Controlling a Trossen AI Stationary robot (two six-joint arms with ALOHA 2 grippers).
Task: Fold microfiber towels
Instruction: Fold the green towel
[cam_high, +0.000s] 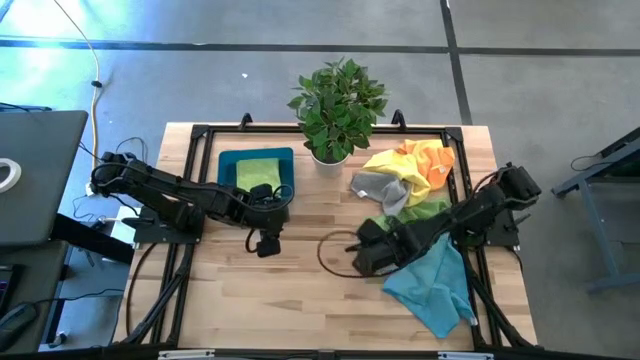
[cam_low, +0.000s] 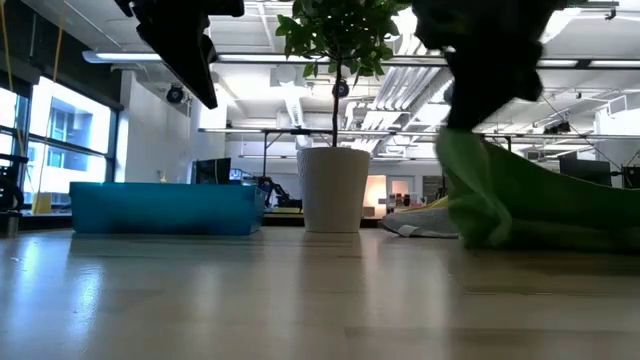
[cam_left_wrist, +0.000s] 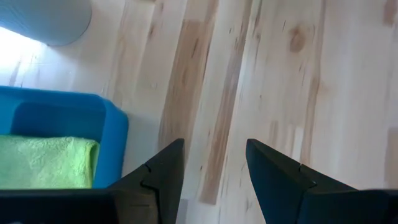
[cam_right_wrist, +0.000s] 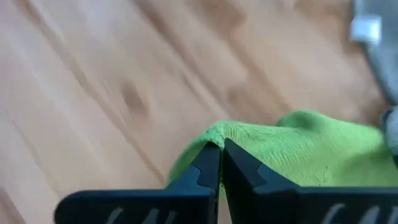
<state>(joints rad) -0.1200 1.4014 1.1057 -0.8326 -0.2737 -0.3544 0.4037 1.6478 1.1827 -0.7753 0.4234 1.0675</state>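
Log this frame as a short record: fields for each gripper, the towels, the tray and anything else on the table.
right gripper: shut on green towel edge, at the table's right
left gripper: open, empty, above bare wood beside the tray
tray: blue, holds one folded lime towel
towel pile: yellow, orange, grey, unfolded, back right
teal towel: loose, front right
plant: white pot, back centre
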